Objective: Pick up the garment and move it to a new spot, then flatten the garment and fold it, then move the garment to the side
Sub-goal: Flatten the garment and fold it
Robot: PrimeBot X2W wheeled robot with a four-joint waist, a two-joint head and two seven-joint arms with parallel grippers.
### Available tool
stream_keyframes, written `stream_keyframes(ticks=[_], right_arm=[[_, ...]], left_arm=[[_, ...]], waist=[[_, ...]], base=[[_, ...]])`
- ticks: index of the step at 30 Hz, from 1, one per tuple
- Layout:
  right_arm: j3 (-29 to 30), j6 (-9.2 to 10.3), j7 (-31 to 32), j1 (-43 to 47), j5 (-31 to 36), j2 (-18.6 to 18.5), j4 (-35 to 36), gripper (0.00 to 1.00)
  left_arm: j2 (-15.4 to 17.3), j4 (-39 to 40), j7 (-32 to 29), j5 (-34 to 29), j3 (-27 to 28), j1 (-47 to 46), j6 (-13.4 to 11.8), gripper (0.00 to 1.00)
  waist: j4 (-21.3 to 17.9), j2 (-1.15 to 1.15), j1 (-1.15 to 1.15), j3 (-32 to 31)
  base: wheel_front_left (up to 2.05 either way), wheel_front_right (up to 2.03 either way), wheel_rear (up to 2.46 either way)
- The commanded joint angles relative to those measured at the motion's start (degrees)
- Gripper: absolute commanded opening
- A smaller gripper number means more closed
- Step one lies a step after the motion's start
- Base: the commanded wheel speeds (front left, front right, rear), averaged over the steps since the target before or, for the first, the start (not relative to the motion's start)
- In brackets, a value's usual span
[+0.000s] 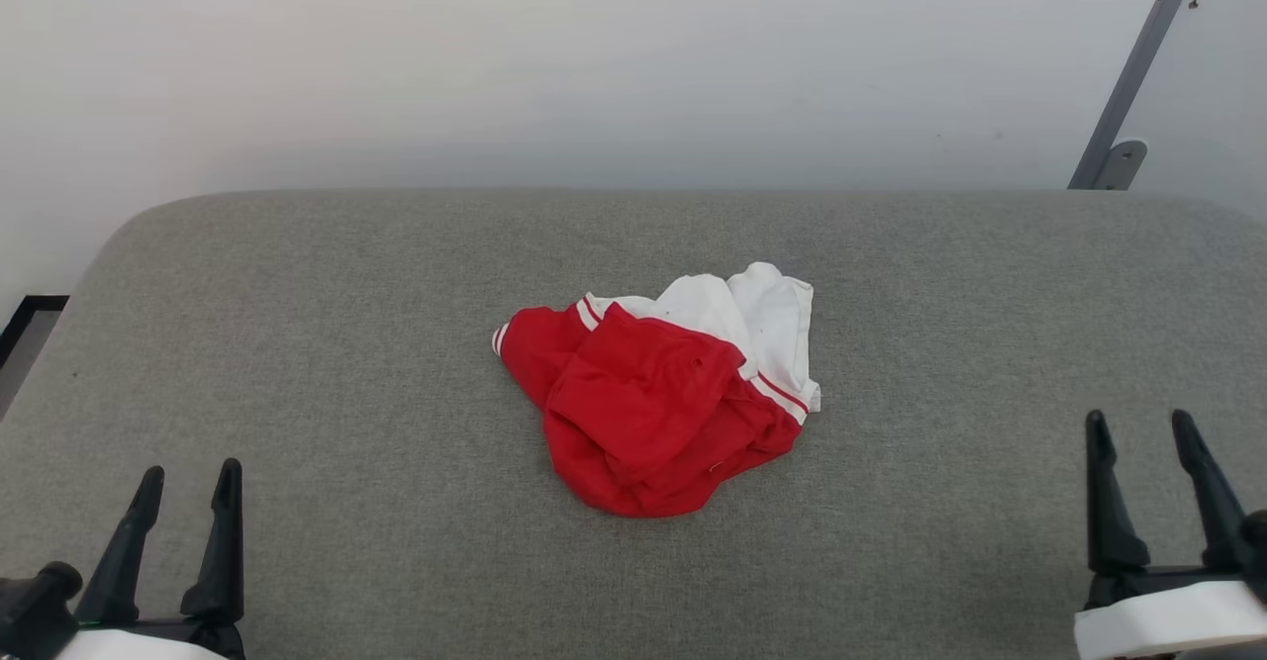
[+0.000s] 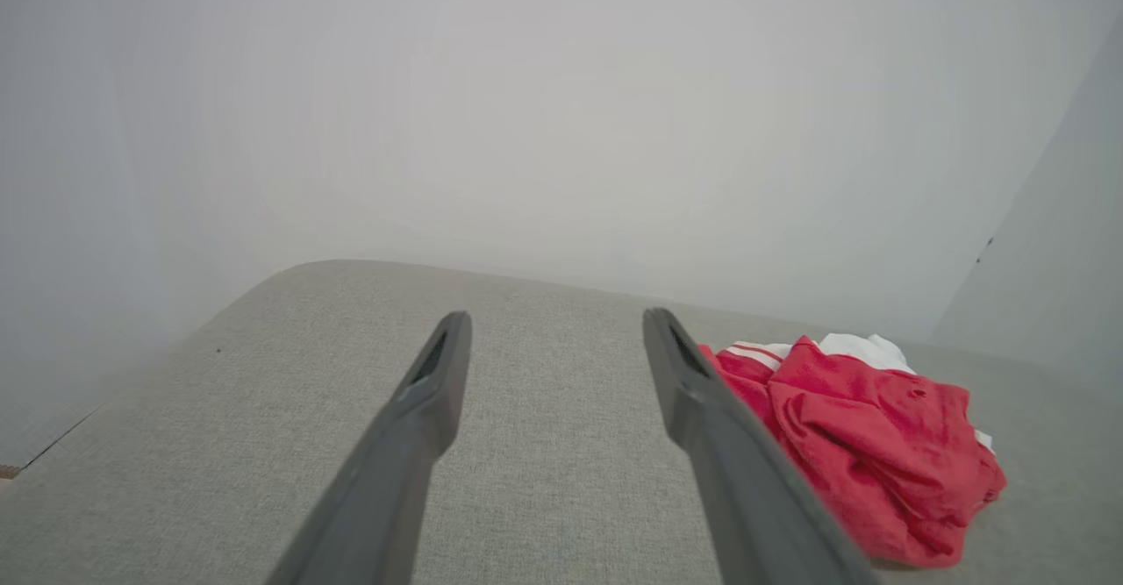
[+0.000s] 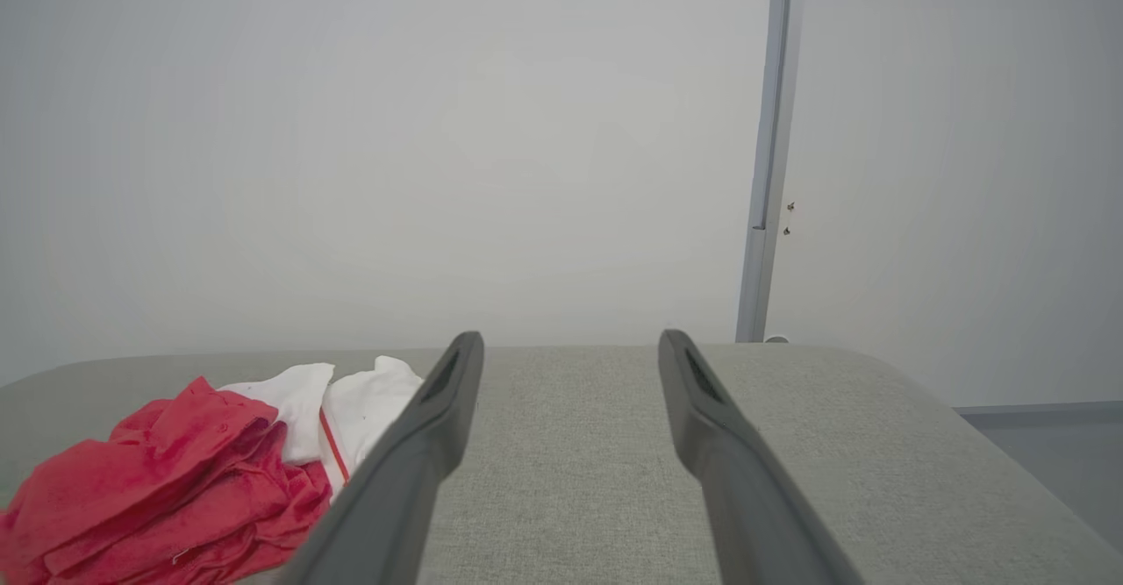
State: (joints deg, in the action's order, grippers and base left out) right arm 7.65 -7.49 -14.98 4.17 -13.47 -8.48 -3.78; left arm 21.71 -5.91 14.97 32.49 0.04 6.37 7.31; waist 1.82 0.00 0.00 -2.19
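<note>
One crumpled garment point(image 1: 653, 413); left end effector point(image 1: 193, 469) and right end effector point(image 1: 1137, 418) spread, empty.

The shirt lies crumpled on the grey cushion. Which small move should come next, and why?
Probably bring the right gripper in toward the garment: it lies bunched on the cushion, untouched, and both that and the left gripper hang open and empty at the near corners.

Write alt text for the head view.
A crumpled red-and-white garment lies centred on a grey fabric surface. The left gripper and right gripper sit at the lower corners, jaws open, both apart from it.
</note>
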Motion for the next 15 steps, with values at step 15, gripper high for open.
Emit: stream_keyframes(ticks=[15], right_arm=[[-8.5,0.00,0.3,-9.2,-4.8,-5.2,-11.9,1.00]], left_arm=[[-1.7,3.3,0.3,0.7,-2.6,-0.4,0.2,1.00]], waist=[[6.8,0.00,0.00,2.5]], base=[[0.00,0.00,0.00]])
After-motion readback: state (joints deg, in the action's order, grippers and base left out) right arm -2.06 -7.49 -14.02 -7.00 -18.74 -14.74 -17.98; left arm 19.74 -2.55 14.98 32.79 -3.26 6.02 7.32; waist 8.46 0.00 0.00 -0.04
